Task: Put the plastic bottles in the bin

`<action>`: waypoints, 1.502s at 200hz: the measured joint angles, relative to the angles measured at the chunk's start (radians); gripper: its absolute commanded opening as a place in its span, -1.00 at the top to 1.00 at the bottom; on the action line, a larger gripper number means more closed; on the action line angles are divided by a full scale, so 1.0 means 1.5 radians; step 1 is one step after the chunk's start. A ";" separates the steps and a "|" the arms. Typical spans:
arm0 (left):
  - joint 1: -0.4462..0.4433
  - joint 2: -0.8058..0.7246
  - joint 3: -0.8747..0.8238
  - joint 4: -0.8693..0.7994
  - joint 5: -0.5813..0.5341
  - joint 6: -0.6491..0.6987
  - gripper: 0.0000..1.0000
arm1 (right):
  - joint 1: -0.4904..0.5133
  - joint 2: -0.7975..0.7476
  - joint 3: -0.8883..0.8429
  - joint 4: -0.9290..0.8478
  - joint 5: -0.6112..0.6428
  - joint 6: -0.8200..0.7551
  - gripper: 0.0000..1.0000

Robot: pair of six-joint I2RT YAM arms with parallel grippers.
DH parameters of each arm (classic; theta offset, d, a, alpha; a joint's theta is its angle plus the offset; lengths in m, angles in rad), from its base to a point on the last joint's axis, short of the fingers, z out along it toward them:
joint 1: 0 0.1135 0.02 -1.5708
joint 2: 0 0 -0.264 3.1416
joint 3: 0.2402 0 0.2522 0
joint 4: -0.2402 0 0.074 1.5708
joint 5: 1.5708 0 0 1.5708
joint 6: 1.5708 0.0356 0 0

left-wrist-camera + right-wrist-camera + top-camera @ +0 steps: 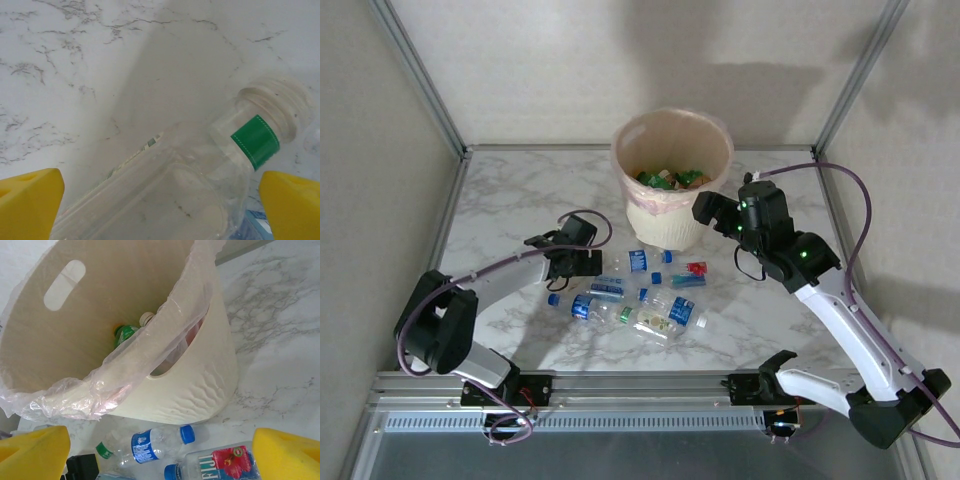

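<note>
The cream bin (665, 225) with its thin pinkish liner (125, 375) stands at the back middle, with green bottles (125, 334) inside. Several plastic bottles (650, 300) lie on the marble in front of it. My left gripper (582, 262) is low over the left end of that heap, open. Its yellow fingers (27, 205) straddle a clear capless bottle with a green neck band (175, 190). My right gripper (712, 212) hangs open beside the bin's right rim, nothing between its fingers (287, 452). Below it lie a blue-labelled bottle (150, 442) and a red-flower-labelled bottle (220, 465).
The marble table (510, 200) is walled on three sides by grey panels with metal posts (420, 70). The bin has a handle slot (64, 284) in its far wall. A purple cable (865, 215) loops off the right arm.
</note>
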 measured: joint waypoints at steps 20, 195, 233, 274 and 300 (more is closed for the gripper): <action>0.001 0.012 0.000 -0.001 -0.020 -0.004 -0.97 | 0.000 0.000 0.000 0.000 0.000 0.000 -0.87; 0.107 -0.006 -0.040 0.026 0.025 -0.061 -0.74 | 0.000 -0.011 -0.022 0.001 0.002 0.005 -0.91; 0.082 0.015 -0.043 0.028 0.024 -0.074 -0.68 | 0.001 -0.011 -0.024 0.001 0.002 0.005 -0.91; 0.073 0.032 -0.043 0.033 0.016 -0.085 -0.53 | 0.003 -0.011 -0.024 0.000 0.002 0.005 -0.90; 0.073 0.040 -0.042 0.033 0.011 -0.089 -0.41 | 0.004 -0.011 -0.024 0.000 0.002 0.005 -0.87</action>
